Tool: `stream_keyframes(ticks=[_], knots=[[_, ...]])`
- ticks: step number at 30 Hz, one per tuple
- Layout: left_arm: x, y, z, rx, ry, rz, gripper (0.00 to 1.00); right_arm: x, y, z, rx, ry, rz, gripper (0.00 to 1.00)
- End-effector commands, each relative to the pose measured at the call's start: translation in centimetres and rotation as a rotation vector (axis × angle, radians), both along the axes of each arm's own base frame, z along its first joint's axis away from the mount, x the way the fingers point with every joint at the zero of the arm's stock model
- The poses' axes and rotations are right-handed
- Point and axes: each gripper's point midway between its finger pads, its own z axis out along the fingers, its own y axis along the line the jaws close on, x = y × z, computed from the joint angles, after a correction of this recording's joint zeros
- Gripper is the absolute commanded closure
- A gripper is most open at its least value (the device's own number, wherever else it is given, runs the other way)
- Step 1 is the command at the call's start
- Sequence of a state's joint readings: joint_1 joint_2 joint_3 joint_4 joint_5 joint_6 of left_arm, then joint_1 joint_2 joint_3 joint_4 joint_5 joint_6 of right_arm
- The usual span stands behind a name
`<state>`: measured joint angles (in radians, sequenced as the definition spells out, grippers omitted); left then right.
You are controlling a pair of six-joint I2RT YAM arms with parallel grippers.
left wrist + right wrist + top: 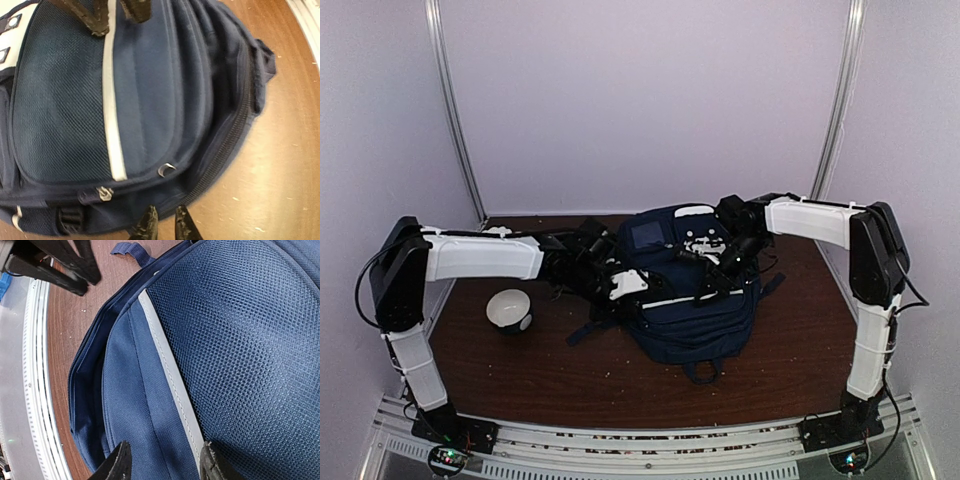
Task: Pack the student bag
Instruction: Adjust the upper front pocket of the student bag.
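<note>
The student bag [695, 300] is a navy backpack with white stripes, lying flat in the middle of the table. My left gripper [615, 282] is at its left side. In the left wrist view [164, 225] the fingers stand almost together at the bag's [150, 90] zipped edge, with only bare table showing in the narrow gap. A metal zipper pull [167, 170] lies just ahead of them. My right gripper [710, 262] hovers over the bag's front; in the right wrist view [165, 466] it is open and empty, straddling the white stripe [170, 380] on the bag [250, 340].
A white bowl [508, 310] stands on the table left of the bag, near the left arm. A dark strap [585, 330] trails from the bag toward the front left. The table's metal front rail [35, 390] lies close beyond the bag in the right wrist view.
</note>
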<state>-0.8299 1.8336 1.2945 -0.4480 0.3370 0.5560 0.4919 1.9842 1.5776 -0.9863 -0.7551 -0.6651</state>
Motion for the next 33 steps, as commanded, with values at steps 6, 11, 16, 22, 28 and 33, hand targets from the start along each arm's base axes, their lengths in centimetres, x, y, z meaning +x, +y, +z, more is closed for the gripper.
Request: stream_keyframes(ticks=[6, 11, 16, 22, 28, 33], knots=[[3.9, 1.3, 1.7, -0.088, -0.148, 0.139, 0.65, 0.6, 0.0, -0.6, -0.007, 0.022, -0.017, 0.53], [5.6, 0.5, 0.7, -0.068, -0.247, 0.081, 0.63, 0.5, 0.0, -0.5, -0.004, 0.020, -0.017, 0.53], [7.0, -0.1, -1.3, 0.012, -0.266, 0.023, 0.64, 0.5, 0.0, -0.6, -0.003, 0.025, -0.019, 0.53], [7.7, -0.3, -2.4, 0.057, -0.302, -0.018, 0.64, 0.5, 0.1, -1.0, -0.007, 0.044, -0.025, 0.54], [7.5, -0.6, -3.0, 0.064, -0.278, -0.041, 0.70, 0.6, 0.2, -1.2, -0.006, 0.051, -0.029, 0.54], [6.7, -0.2, -2.7, 0.074, -0.248, -0.050, 0.80, 0.6, 0.3, -1.3, -0.006, 0.057, -0.029, 0.54]])
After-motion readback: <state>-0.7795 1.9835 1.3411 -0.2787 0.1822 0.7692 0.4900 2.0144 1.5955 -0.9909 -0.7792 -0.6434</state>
